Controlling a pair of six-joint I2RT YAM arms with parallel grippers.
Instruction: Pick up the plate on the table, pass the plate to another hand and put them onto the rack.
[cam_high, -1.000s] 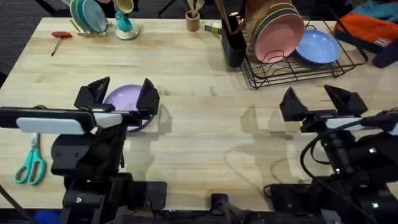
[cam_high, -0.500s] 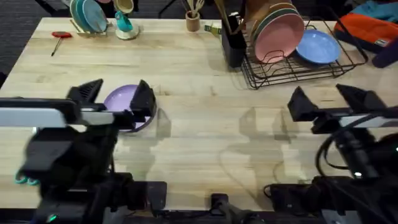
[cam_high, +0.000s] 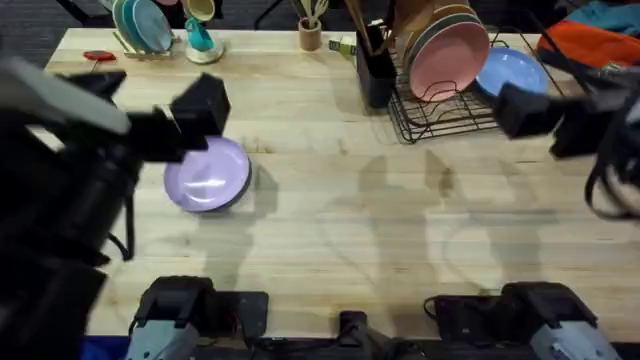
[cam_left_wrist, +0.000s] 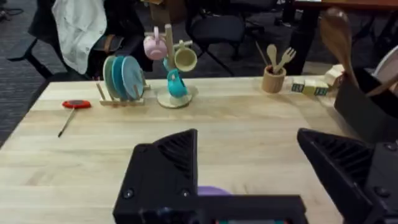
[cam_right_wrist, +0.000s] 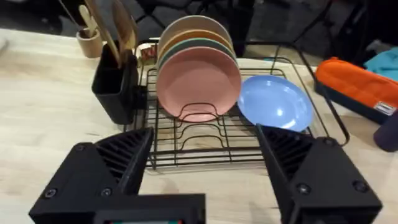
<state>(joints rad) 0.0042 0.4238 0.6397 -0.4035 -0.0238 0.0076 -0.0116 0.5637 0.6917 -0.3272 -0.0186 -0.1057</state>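
Left gripper (cam_left_wrist: 249, 180): fingers spread, now raised above the plate's far edge, higher than a second ago.
Right gripper (cam_right_wrist: 205, 180): spread, risen toward the rack (cam_right_wrist: 205, 134).
Plate (cam_high: 207, 174): flat on the table (cam_high: 330, 210), unmoved.

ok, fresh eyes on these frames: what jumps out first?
The lavender plate lying flat on the left half of the table, with the left hand open high above the table. Next, the black rack at the far right, where a pink plate stands upright in front of other plates and a blue plate leans beside it; the right hand, open, faces it.
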